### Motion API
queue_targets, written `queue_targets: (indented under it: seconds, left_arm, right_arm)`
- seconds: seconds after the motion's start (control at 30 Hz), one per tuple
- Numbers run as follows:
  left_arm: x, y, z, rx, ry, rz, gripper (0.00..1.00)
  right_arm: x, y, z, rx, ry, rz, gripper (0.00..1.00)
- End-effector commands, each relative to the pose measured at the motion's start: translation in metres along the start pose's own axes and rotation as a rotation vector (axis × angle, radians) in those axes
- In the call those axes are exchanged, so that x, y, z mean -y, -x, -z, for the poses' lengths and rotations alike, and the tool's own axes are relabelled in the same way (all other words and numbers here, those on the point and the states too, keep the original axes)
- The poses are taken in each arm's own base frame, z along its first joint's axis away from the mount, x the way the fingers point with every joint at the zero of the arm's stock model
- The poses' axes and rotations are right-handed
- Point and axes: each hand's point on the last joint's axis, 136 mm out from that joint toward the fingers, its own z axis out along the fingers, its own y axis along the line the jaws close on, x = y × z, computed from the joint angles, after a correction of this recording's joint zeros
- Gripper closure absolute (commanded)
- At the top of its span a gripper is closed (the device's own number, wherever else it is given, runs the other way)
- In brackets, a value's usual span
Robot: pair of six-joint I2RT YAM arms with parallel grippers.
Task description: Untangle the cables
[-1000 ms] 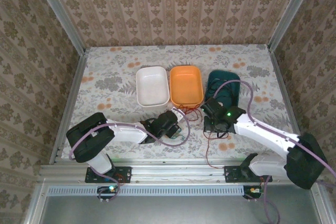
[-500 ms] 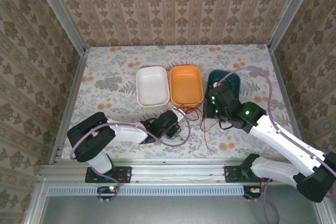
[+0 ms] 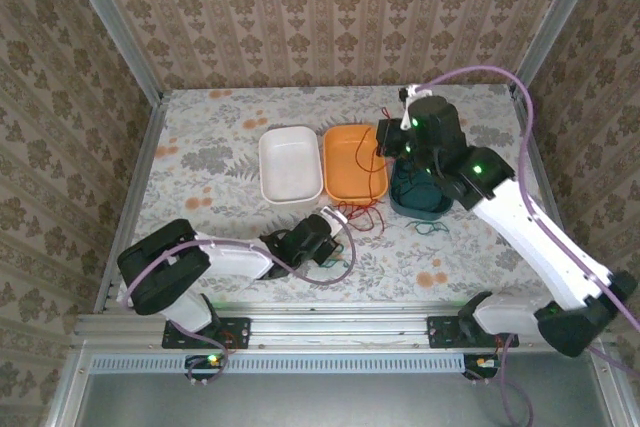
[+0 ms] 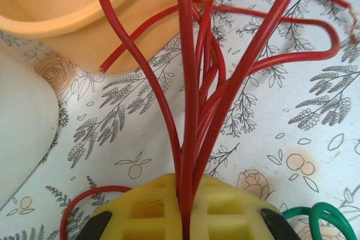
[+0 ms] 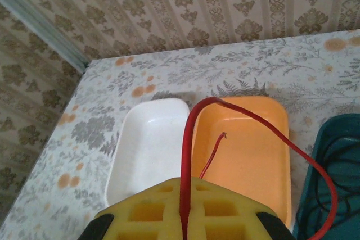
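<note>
**A:** How far along is the untangling?

**B:** Partway, by the look of it. Black cables (image 5: 337,155) lie in the teal tray (image 3: 418,205). The red cables (image 4: 188,82) are not yet apart: they make a crossed bundle on the table (image 3: 220,137), just near of the orange tray (image 3: 348,175).

**A:** And the arms?

**B:** The left gripper (image 4: 183,209) lies low at the table, jaws closed tight on that red bundle, a green cable (image 4: 320,217) just beside it. The right gripper (image 5: 184,209) is raised over the trays, clamped on a single red strand (image 5: 187,150) whose free end dangles into the orange one.
</note>
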Motion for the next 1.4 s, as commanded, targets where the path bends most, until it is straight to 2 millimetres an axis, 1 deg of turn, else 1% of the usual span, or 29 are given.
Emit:
queue_targets:
  seconds: [0.0,0.07,0.1,0.17,0.3,0.37,0.4,0.47,0.53,0.67,0.73,0.77,0.83,0.9,0.97,1.0,1.03,1.1,1.13,1.23,1.3,1.37]
  left_arm:
    - [0.002,0.014,0.01,0.061,-0.015,0.004,1.0]
    - [0.0,0.015,0.012,0.068,-0.011,0.013,0.96]
    - [-0.001,0.016,0.013,0.073,-0.009,0.017,0.93]
    - [-0.004,0.019,0.016,0.082,-0.005,0.026,0.89]
    - [-0.008,0.022,0.021,0.096,0.004,0.035,0.79]
    - [-0.011,0.021,0.023,0.098,0.008,0.047,0.76]
    - [-0.012,0.02,0.023,0.096,0.01,0.049,0.73]
    - [-0.014,0.018,0.024,0.093,0.013,0.055,0.72]
    - [-0.016,0.017,0.025,0.09,0.02,0.061,0.67]
    - [-0.027,0.022,0.032,0.118,0.059,0.09,0.55]
    - [-0.036,0.029,0.041,0.156,0.095,0.109,0.47]
    - [-0.041,0.033,0.046,0.175,0.111,0.118,0.45]
    - [-0.052,0.042,0.056,0.21,0.144,0.147,0.38]
    - [-0.063,0.047,0.065,0.231,0.162,0.185,0.32]
    - [-0.075,0.047,0.07,0.236,0.176,0.242,0.26]
    - [-0.081,0.045,0.071,0.233,0.175,0.274,0.24]
    - [-0.084,0.042,0.071,0.225,0.168,0.298,0.22]
    - [-0.089,0.038,0.07,0.211,0.169,0.318,0.2]
    - [-0.09,0.035,0.07,0.205,0.173,0.318,0.2]
    - [-0.089,0.031,0.067,0.191,0.167,0.309,0.18]
    - [-0.087,0.029,0.065,0.183,0.159,0.299,0.17]
    - [-0.084,0.028,0.063,0.178,0.141,0.286,0.16]
  right_arm:
    - [-0.006,-0.003,-0.051,-0.031,0.06,-0.015,1.0]
    - [-0.008,-0.006,-0.077,-0.04,0.082,-0.027,1.0]
    - [-0.009,-0.008,-0.088,-0.047,0.095,-0.03,1.0]
    - [-0.008,-0.016,-0.112,-0.077,0.088,-0.034,1.0]
    - [-0.003,-0.036,-0.148,-0.142,0.062,-0.025,1.0]
    - [0.003,-0.05,-0.166,-0.178,0.04,-0.034,1.0]
    - [0.005,-0.056,-0.173,-0.19,0.033,-0.037,1.0]
    - [0.014,-0.074,-0.188,-0.238,0.006,-0.05,1.0]
    - [0.023,-0.094,-0.198,-0.29,-0.029,-0.069,1.0]
    - [0.044,-0.135,-0.21,-0.399,-0.117,-0.088,1.0]
    - [0.054,-0.155,-0.214,-0.448,-0.161,-0.084,1.0]
    - [0.057,-0.162,-0.216,-0.467,-0.172,-0.078,1.0]
    - [0.062,-0.176,-0.22,-0.499,-0.193,-0.068,1.0]
    - [0.065,-0.185,-0.223,-0.525,-0.206,-0.07,0.98]
    - [0.066,-0.189,-0.223,-0.541,-0.214,-0.066,0.87]
    - [0.066,-0.187,-0.222,-0.538,-0.216,-0.065,0.7]
    - [0.067,-0.184,-0.219,-0.529,-0.221,-0.061,0.57]
    - [0.066,-0.171,-0.209,-0.496,-0.225,-0.05,0.45]
    - [0.064,-0.161,-0.202,-0.471,-0.223,-0.042,0.41]
    - [0.059,-0.136,-0.178,-0.407,-0.207,-0.022,0.36]
    - [0.059,-0.125,-0.158,-0.381,-0.211,-0.017,0.35]
    - [0.062,-0.121,-0.138,-0.371,-0.22,-0.019,0.35]
